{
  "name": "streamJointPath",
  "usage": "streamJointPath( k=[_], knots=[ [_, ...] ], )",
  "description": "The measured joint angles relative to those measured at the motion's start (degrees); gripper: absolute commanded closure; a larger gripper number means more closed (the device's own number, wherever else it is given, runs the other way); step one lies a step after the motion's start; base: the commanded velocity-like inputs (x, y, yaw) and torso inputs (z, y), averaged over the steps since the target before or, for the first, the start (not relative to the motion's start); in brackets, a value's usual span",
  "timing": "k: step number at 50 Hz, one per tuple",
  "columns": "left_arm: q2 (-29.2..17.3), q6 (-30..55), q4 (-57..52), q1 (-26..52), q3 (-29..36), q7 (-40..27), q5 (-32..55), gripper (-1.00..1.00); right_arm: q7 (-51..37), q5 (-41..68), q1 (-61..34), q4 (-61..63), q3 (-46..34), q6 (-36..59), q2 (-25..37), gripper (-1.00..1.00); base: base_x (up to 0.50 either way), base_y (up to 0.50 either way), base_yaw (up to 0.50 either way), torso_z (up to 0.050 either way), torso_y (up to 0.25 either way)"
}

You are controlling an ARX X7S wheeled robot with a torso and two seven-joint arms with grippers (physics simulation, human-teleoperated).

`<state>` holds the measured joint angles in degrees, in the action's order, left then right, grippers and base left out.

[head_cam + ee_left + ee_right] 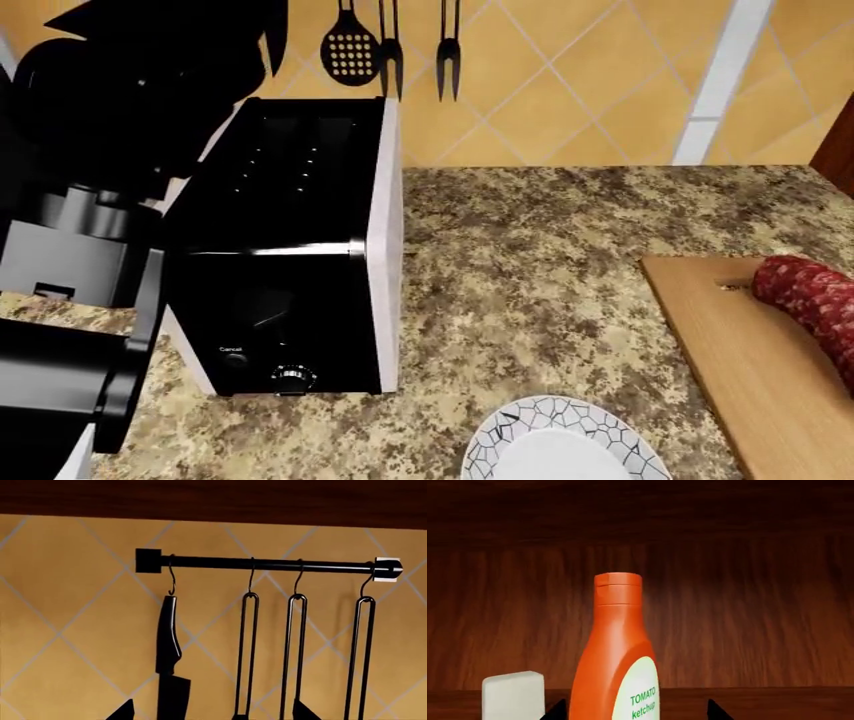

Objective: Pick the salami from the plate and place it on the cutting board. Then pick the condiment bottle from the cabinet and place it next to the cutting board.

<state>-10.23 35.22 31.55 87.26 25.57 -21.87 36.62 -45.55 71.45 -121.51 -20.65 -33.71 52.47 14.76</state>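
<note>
The salami [811, 300] lies on the cutting board [727, 350] at the right of the head view. The plate [567, 445] sits bare at the front edge. In the right wrist view the orange-red condiment bottle [617, 650], labelled tomato ketchup, stands upright inside the dark wooden cabinet [747, 605]. My right gripper [635, 711] is open, with the bottle's lower body between its two fingertips, nearer one of them. My left gripper [213, 712] is open and empty, facing the tiled wall. The right gripper is out of the head view.
A black toaster [300, 260] stands on the granite counter [534, 260], with my left arm [80, 300] beside it. A rail [267, 564] holds a hanging knife [170, 655] and utensils. A white block [512, 695] stands beside the bottle in the cabinet.
</note>
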Motion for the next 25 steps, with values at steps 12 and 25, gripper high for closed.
streamJointPath(
  k=[12,25],
  knots=[
    [-0.4,-0.4,0.2,-0.4,0.0,0.1,0.1,-1.0,2.5,-1.1,0.9,-1.9,1.1,-0.7,-0.5,-1.0,0.0,0.0,0.0,0.0,0.0],
    [-0.6,-0.9,0.5,-0.7,0.4,0.4,0.1,-1.0,4.5,-2.6,0.4,-4.2,3.5,1.4,-1.6,1.0,0.0,0.0,0.0,-0.002,0.0]
  ],
)
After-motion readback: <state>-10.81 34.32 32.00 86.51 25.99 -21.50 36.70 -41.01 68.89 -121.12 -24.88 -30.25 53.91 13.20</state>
